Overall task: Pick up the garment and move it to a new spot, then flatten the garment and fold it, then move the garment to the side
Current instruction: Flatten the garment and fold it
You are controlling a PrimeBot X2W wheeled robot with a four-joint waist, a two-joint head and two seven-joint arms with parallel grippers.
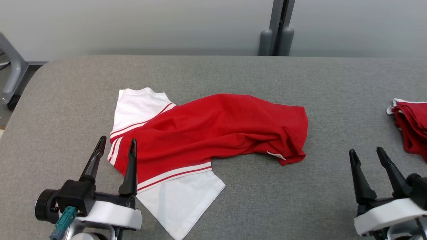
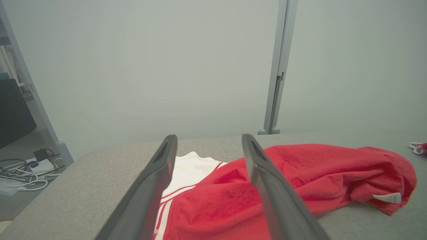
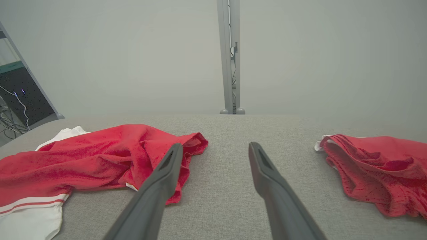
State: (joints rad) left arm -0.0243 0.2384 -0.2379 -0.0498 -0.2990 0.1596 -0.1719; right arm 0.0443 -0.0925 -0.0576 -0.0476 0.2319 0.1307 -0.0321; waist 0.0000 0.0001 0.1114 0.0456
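- Grey padded table [image 1: 233, 73]: red-and-white garment [image 1: 213, 130] crumpled at frame centre.
- Left gripper [image 1: 118, 140], lower left: fingers spread, at garment's striped left edge.
- Right gripper [image 1: 366, 150], lower right: spread, well apart from garment.

A grey fabric-covered table [image 1: 233, 76] spans the frame; a crumpled red-and-white garment [image 1: 206, 133] lies on it left of centre; a second red bundle [image 1: 412, 128] sits at the right edge

The second red garment [image 1: 412, 126] runs off the head view's right edge, the white label [image 1: 276, 155] on the garment [image 1: 213, 126] is too small to read, and the left end effector [image 1: 118, 138] hides some of its striped edge.
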